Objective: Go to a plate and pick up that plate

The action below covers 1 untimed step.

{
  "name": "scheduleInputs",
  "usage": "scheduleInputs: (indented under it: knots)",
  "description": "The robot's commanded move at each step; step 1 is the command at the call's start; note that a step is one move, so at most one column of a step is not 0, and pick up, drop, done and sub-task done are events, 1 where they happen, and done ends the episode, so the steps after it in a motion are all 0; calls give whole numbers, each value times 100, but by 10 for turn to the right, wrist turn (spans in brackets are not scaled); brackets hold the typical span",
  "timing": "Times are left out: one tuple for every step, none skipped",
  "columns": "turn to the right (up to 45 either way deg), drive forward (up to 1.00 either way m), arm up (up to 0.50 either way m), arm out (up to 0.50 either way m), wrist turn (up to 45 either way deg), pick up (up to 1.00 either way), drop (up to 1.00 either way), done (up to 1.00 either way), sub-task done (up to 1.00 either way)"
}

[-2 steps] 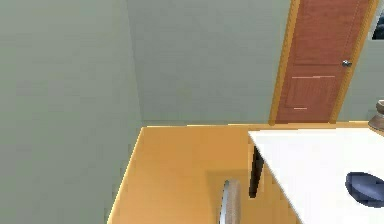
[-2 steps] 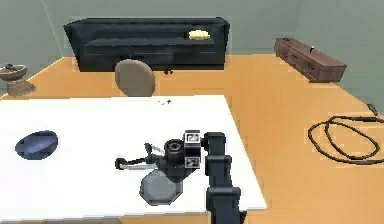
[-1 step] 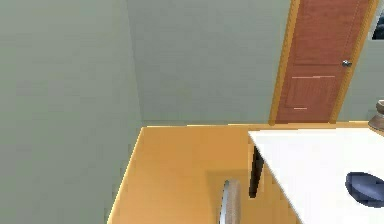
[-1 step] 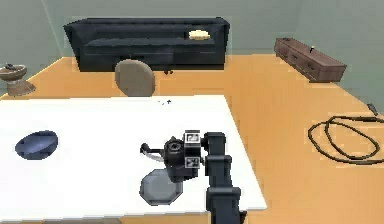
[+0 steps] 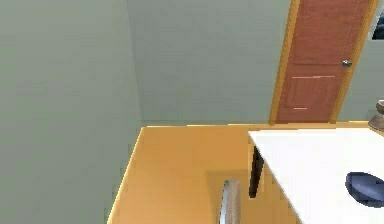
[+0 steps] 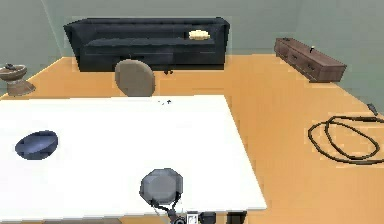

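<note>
We identify a white rectangular table [image 6: 150, 135] standing on an orange floor [image 6: 290, 110]. A dark blue plate [image 6: 37, 144] lies flat on the tabletop, near the arm side view's left edge and clear of the table's edges. A dark coiled cable [image 6: 320, 128] lies on the floor, well apart from the table.

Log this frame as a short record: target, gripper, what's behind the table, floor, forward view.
target: dark blue plate on the white table, toward the arm side view's left
gripper: gripper at the table's near edge; cannot tell whether it holds anything
behind table: tan chair, dark sofa
floor: black cable
forward view: wooden door
</note>
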Motion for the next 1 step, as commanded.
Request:
scheduleInputs:
  knots:
    - [0, 0, 0, 0, 0, 100, 0, 0, 0]
